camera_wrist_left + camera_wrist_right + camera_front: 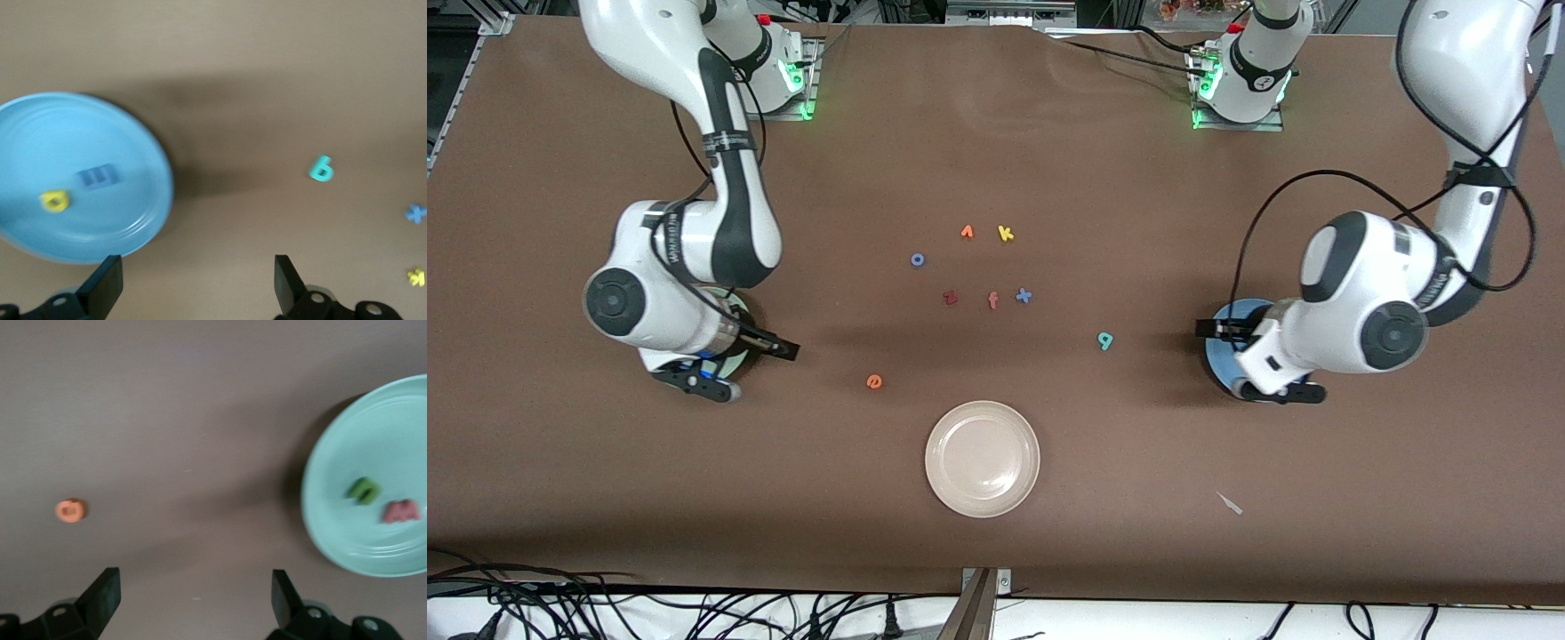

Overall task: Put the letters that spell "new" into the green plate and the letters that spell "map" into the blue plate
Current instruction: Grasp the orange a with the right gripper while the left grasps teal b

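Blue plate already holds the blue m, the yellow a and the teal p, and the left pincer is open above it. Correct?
Not quite. The blue plate holds only the blue m and the yellow a; the teal p lies on the table beside the plate, toward the middle of the table, as the left wrist view shows. The left pincer is open, as you said.
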{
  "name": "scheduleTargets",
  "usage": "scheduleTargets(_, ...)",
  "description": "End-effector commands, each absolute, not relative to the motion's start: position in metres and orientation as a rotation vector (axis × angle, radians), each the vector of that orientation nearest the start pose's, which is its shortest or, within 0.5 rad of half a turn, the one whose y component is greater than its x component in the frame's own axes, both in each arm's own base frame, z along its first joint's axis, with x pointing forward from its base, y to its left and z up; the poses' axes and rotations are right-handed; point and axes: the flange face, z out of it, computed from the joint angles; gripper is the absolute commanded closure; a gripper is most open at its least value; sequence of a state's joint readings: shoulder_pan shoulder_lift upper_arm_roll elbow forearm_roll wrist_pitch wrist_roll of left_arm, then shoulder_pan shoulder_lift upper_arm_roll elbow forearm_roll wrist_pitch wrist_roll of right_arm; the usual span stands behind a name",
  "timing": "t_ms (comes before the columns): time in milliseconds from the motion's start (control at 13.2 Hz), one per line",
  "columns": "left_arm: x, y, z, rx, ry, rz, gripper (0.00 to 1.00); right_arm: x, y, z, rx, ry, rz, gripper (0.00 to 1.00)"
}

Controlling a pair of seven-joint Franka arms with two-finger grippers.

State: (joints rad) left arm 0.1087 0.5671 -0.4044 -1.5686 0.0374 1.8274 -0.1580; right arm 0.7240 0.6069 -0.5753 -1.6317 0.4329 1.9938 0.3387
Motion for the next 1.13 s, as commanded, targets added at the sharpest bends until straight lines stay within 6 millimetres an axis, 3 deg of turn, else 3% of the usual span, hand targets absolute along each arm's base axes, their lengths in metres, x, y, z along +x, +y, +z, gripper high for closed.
scheduleTargets(0,0.636,-0.198,0.300,-3.196,0.485,0.389,0.00,0.664,0.204,0.276,-3.062,0.541,0.160,0.00)
scheduleTargets(76,0.633,-0.209,0.289,-3.195,0.515,0.382,0.01,0.667,0.215,0.266,-3.059,0.537,0.110,0.00)
scheduleTargets(227,0.613,-0.253,0.267,-3.148,0.663,0.245,0.05,0.668,0.236,0.243,-3.042,0.534,0.034,0.00)
scheduleTargets(303,0.605,-0.261,0.254,-3.143,0.679,0.201,0.08,0.666,0.245,0.233,-3.039,0.540,0.033,0.00)
scheduleTargets(529,0.574,-0.276,0.211,-3.158,0.730,0.126,0.17,0.659,0.269,0.206,-3.021,0.526,0.010,0.00)
scheduleTargets(681,0.567,-0.280,0.195,-3.177,0.736,0.079,0.19,0.659,0.285,0.196,-2.981,0.545,-0.013,0.01)
scheduleTargets(832,0.563,-0.287,0.188,-3.174,0.757,0.080,0.24,0.660,0.287,0.188,-2.988,0.540,-0.008,0.02)
scheduleTargets(1059,0.557,-0.301,0.174,-3.069,0.769,0.029,0.33,0.658,0.286,0.179,-2.998,0.540,0.004,0.23)
